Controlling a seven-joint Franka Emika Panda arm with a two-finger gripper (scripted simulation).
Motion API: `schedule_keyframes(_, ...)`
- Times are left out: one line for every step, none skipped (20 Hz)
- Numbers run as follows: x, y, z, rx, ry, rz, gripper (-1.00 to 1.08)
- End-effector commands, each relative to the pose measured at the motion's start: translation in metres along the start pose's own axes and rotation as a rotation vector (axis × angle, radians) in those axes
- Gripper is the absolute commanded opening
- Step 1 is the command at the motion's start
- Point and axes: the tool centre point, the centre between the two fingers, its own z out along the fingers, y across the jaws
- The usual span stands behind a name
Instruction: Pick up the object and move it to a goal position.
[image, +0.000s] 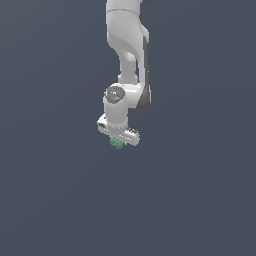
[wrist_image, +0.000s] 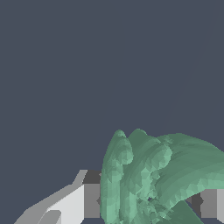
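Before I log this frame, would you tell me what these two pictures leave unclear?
- Exterior view: the gripper fingertips are hidden behind the hand, and the green object is too small to show its shape.
- Wrist view: the green object is cut off by the picture's edge and covers the finger pads.
- No goal marker shows in either view.

The only non-task element in view is the background surface (image: 55, 200), a flat, uniform dark slate-blue plane. In the exterior view it fills the picture on all sides, with no seams, edges or markings. In the wrist view the same surface (wrist_image: 65, 65) appears equally plain, slightly lighter toward one corner. No other items stand on it.
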Motion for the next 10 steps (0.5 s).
schedule_keyframes(0.006,0.016,-0.003,0.000,0.000,-0.001,-1.00)
schedule_keyframes(0.008,0.021,-0.004,0.000,0.000,-0.001,-1.00)
schedule_keyframes(0.009,0.026,-0.005,0.000,0.000,-0.001,-1.00)
schedule_keyframes(0.011,0.029,-0.005,0.000,-0.001,-0.001,-1.00)
schedule_keyframes(0.012,0.032,-0.005,0.000,-0.001,-0.001,-1.00)
schedule_keyframes(0.013,0.034,-0.006,0.000,-0.001,-0.001,-1.00)
schedule_keyframes(0.014,0.036,-0.006,0.000,-0.001,-0.001,-1.00)
schedule_keyframes(0.014,0.036,-0.006,0.000,-0.001,-0.001,-1.00)
schedule_keyframes(0.015,0.036,-0.006,0.000,-0.001,-0.001,-1.00)
schedule_keyframes(0.015,0.036,-0.006,0.000,-0.001,-0.001,-1.00)
